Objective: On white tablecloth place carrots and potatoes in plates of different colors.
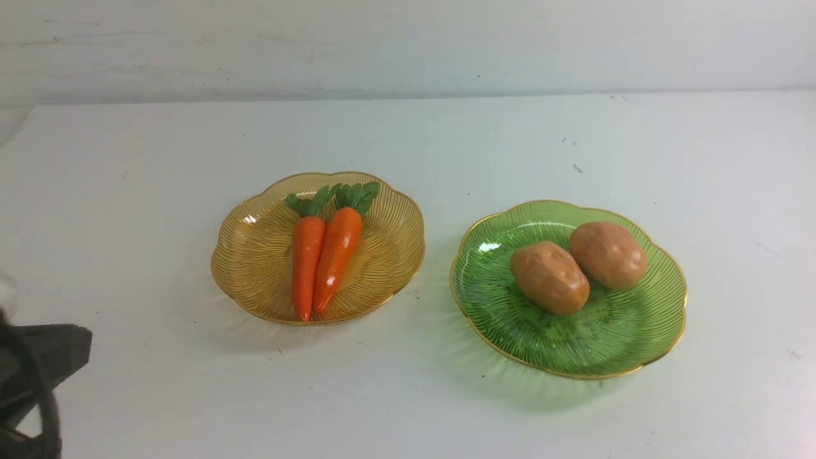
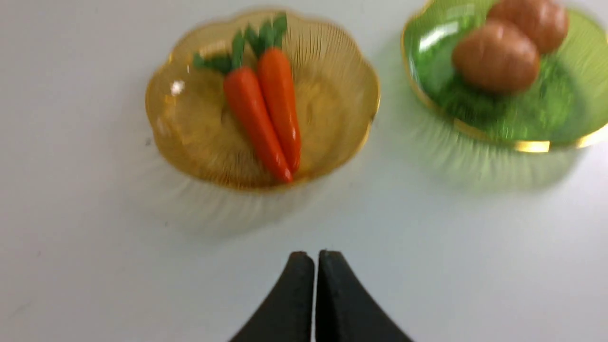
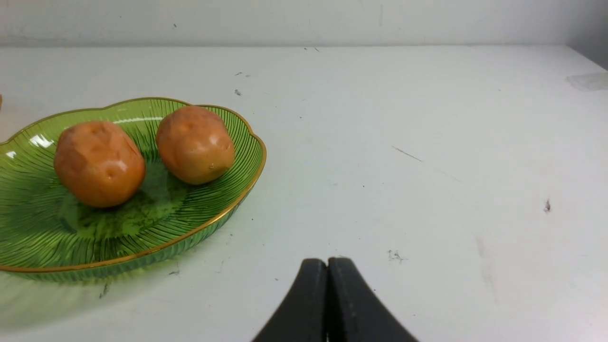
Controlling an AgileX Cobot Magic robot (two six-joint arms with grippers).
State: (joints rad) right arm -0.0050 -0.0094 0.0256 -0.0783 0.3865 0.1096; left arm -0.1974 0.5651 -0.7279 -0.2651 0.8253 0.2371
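Two orange carrots (image 1: 322,255) lie side by side in the amber plate (image 1: 255,255) on the white tablecloth (image 1: 127,191). Two tan potatoes (image 1: 577,268) lie in the green plate (image 1: 612,338) to its right. In the left wrist view, my left gripper (image 2: 316,254) is shut and empty, held back from the amber plate (image 2: 332,104) and its carrots (image 2: 266,109). In the right wrist view, my right gripper (image 3: 327,260) is shut and empty, beside the green plate (image 3: 47,237) with its potatoes (image 3: 142,152). Only a dark part of the left arm (image 1: 38,376) shows in the front view.
A pale wall (image 1: 408,44) runs along the cloth's far edge. Small dark specks (image 1: 577,167) mark the cloth behind the green plate. A faint clear patch (image 3: 586,80) lies at the cloth's far right in the right wrist view.
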